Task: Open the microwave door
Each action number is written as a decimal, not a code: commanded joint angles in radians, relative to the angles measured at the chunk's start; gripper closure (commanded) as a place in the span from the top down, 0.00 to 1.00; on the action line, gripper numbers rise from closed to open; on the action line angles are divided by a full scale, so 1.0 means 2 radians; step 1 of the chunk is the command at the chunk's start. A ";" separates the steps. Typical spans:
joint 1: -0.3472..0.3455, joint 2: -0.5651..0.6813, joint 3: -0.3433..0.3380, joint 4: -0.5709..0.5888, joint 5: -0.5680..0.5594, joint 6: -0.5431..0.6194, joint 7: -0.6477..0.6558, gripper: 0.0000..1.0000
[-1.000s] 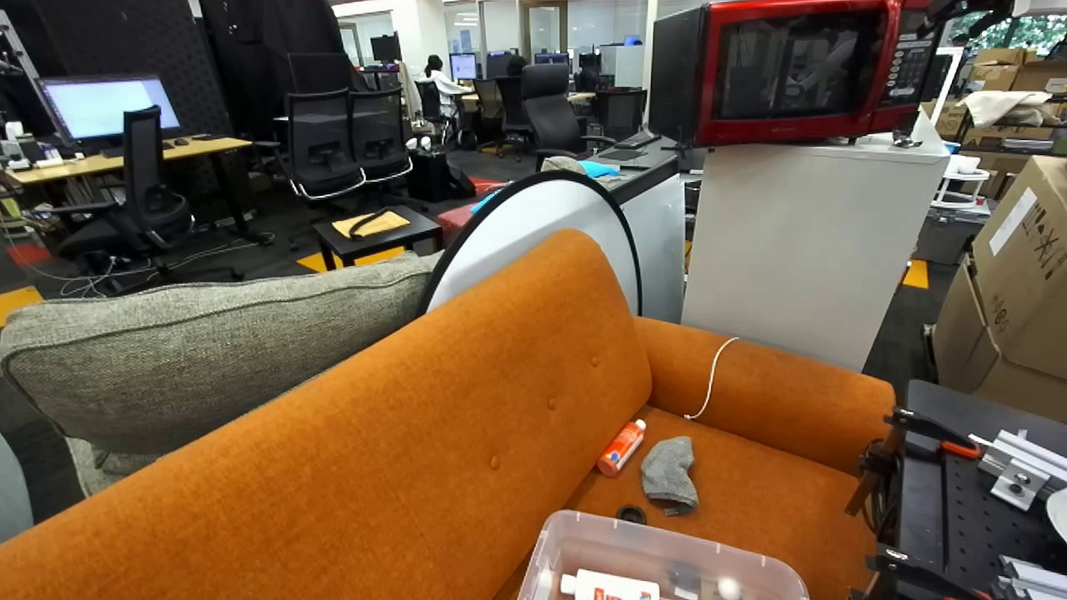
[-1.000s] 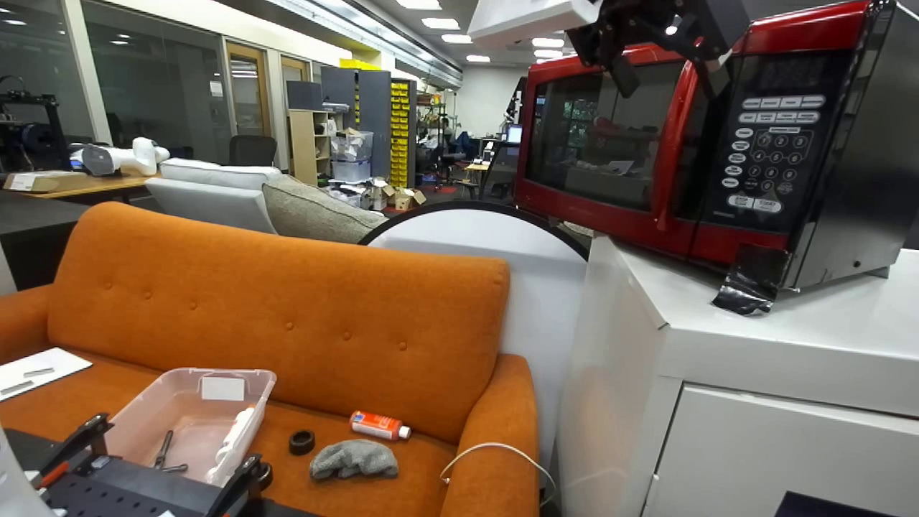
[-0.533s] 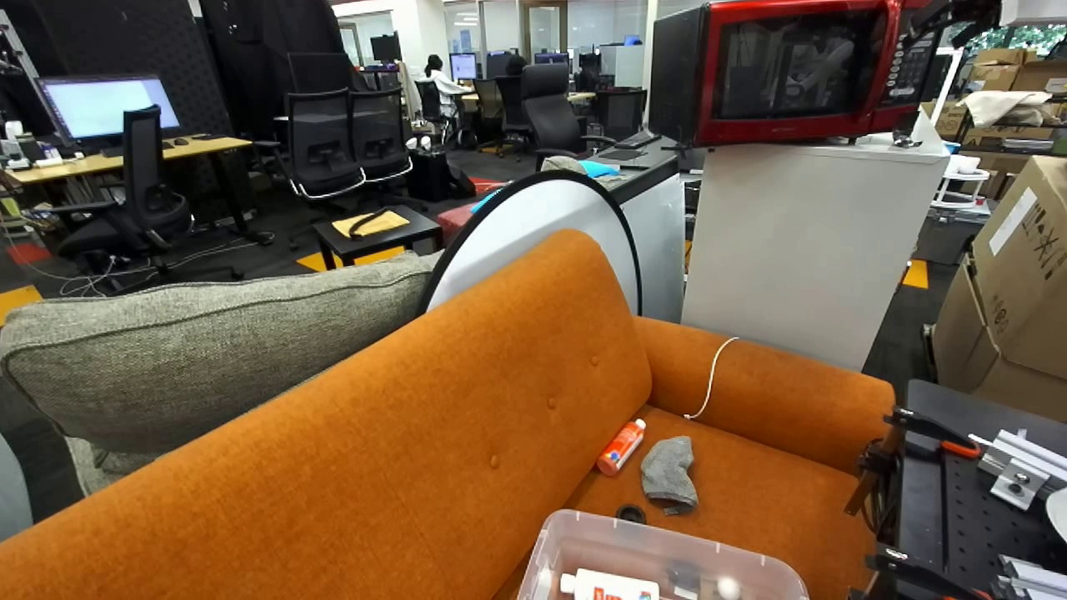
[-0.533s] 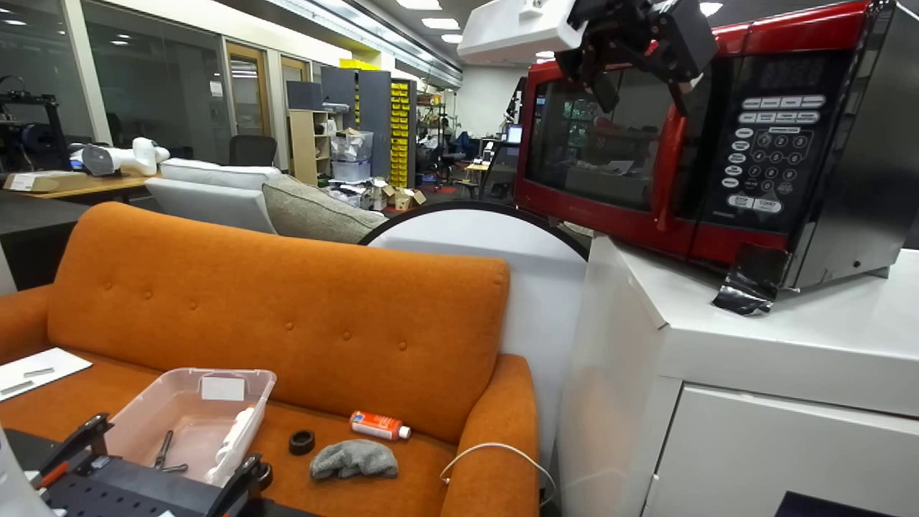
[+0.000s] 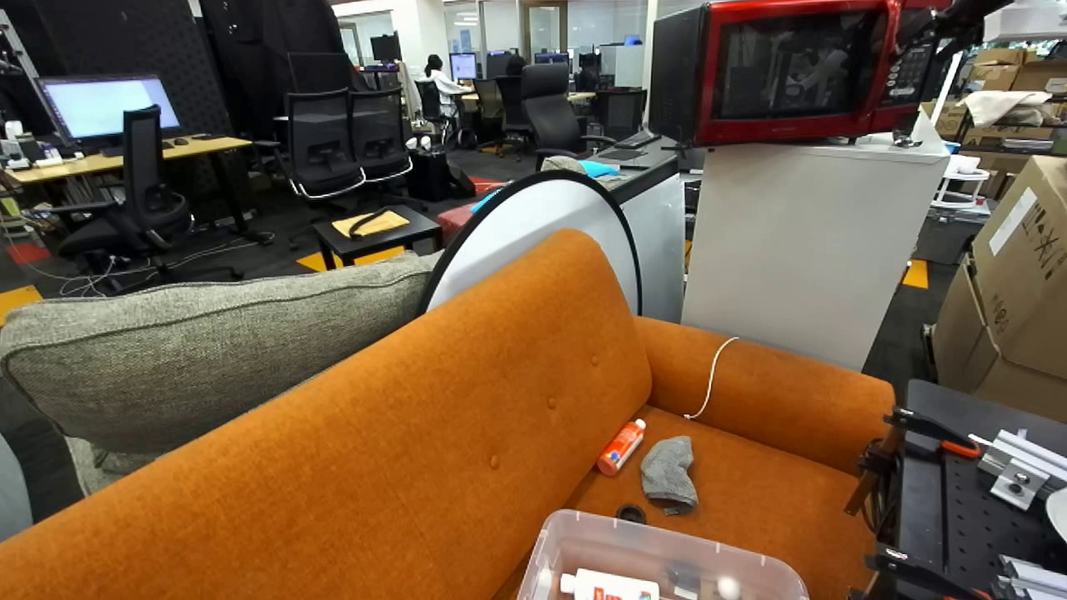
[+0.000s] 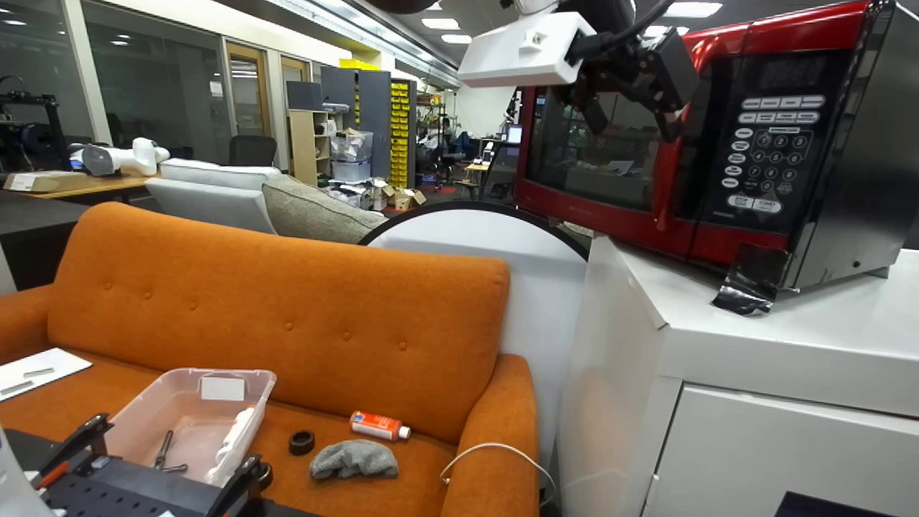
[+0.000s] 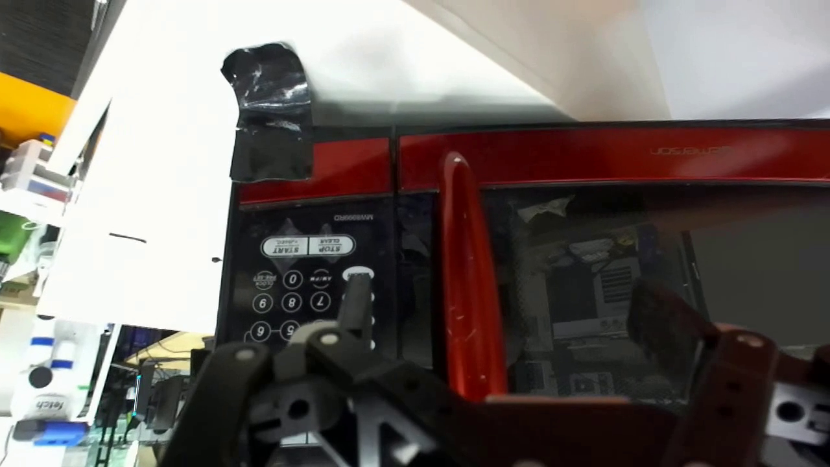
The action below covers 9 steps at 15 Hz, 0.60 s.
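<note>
Red handle (image 7: 472, 285) on the microwave door (image 7: 600, 272), gaps beside both edges in wrist view, tool (image 7: 506, 306) empty, fingers (image 7: 355, 308) far apart.

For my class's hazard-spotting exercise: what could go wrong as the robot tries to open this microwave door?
In the wrist view, one finger of the open gripper overlaps the keypad; closing on the door handle might press buttons. The microwave partly overhangs the white cabinet, so a pull could shift it; the black tape at one corner might peel.
</note>
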 commanded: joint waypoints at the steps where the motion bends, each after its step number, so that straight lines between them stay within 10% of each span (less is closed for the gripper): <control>1: 0.026 0.008 -0.021 0.006 0.038 -0.003 -0.048 1.00; 9: 0.036 0.038 -0.029 0.023 0.064 0.006 -0.071 1.00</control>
